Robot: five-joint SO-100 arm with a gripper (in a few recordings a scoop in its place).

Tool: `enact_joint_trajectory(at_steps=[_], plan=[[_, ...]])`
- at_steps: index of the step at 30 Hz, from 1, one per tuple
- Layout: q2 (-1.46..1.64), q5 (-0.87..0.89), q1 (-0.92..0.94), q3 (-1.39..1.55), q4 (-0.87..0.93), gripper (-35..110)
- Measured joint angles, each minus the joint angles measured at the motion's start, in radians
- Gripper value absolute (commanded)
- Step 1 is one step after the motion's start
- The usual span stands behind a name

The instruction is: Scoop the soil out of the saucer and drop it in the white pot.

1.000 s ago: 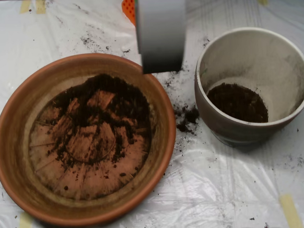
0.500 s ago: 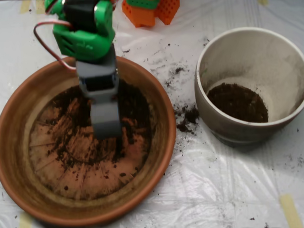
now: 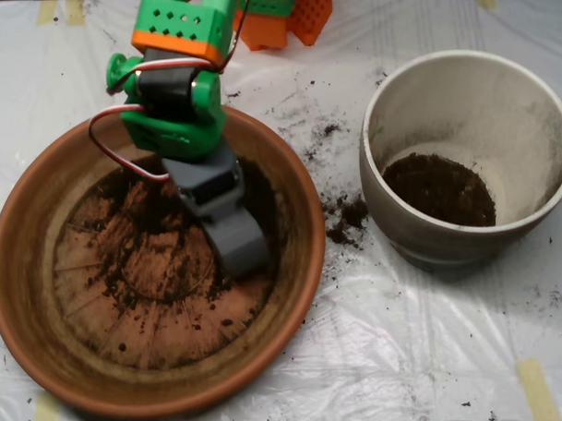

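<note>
The terracotta saucer (image 3: pixel 44 302) fills the left half of the overhead view. Thin, scattered soil (image 3: pixel 125 225) covers its ridged bottom, thicker toward the back and right. My grey scoop (image 3: pixel 234 244) is down inside the saucer, right of its centre, its tip resting on the soil near the right wall. The green and orange arm (image 3: pixel 175 94) reaches in from the top and hides the back of the dish. At the right stands the white pot (image 3: pixel 402 95) with a dark patch of soil (image 3: pixel 437 188) on its bottom.
Spilled soil crumbs (image 3: pixel 346 217) lie on the white plastic sheet (image 3: pixel 406 354) between saucer and pot, with finer specks (image 3: pixel 305 108) farther back. An orange block (image 3: pixel 292 11) sits at the top edge behind the arm.
The scoop has swung from the saucer's centre toward its right side and now points down-right. The arm has tilted and come lower over the dish; a second ago it was up between the two vessels.
</note>
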Motion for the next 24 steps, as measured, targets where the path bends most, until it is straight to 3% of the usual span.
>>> enact_joint_trajectory(at_steps=[10, 24], plan=[[0.109, -0.051, -0.054, 0.150, -0.074, 37], [0.196, -0.311, -0.012, 0.229, -0.067, 33]])
